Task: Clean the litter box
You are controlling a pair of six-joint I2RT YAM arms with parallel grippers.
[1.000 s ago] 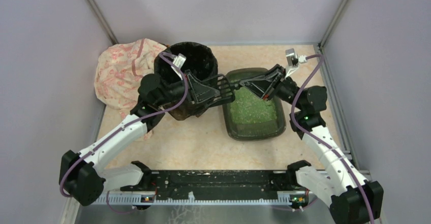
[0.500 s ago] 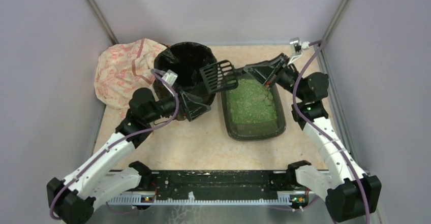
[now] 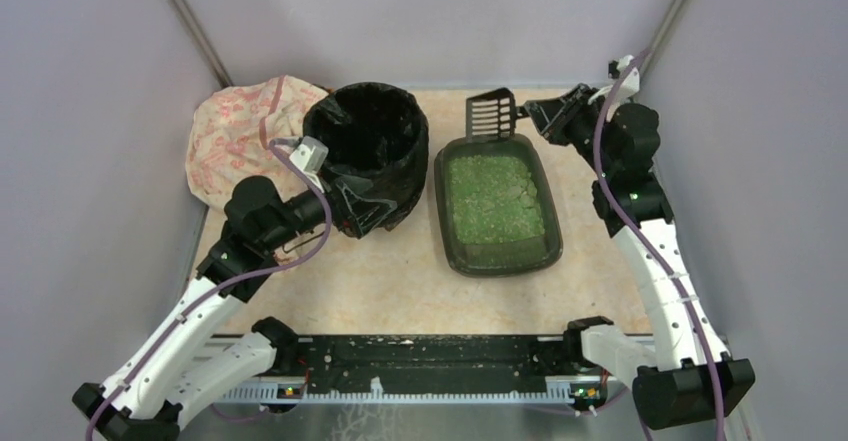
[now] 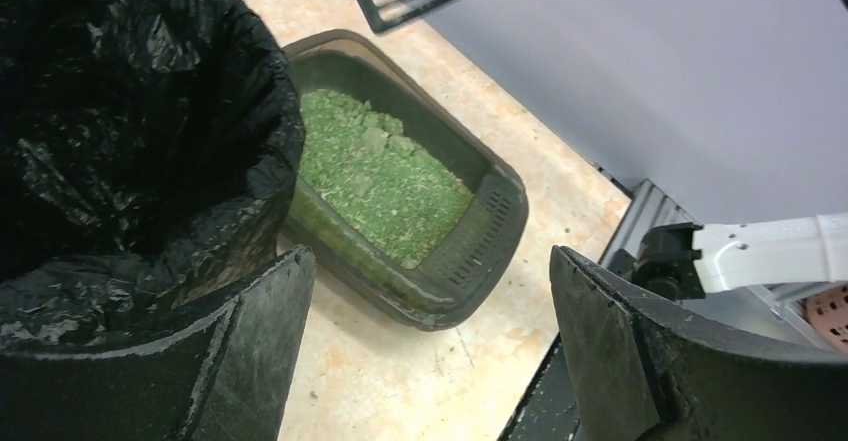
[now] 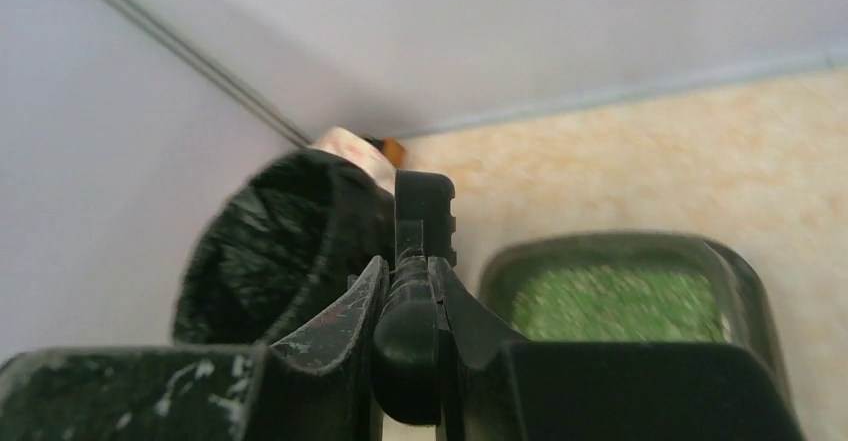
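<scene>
On the one table (image 3: 400, 281) there is one pink patterned cloth (image 3: 235, 131), one round bin (image 3: 400, 189) lined with a black bag, and one litter box (image 3: 495, 261), which stands just right of the bin with green litter inside. One slotted scoop (image 3: 491, 114) hangs above the far edge of the box.

There are two grippers. The right gripper (image 3: 535, 113) is pinched on the scoop's handle. The left gripper (image 3: 370, 211) is spread wide and holds nothing, at the near side of the bin.

The bin hides part of the cloth. The left wrist view cuts off the scoop, and the right wrist view is blurred.
</scene>
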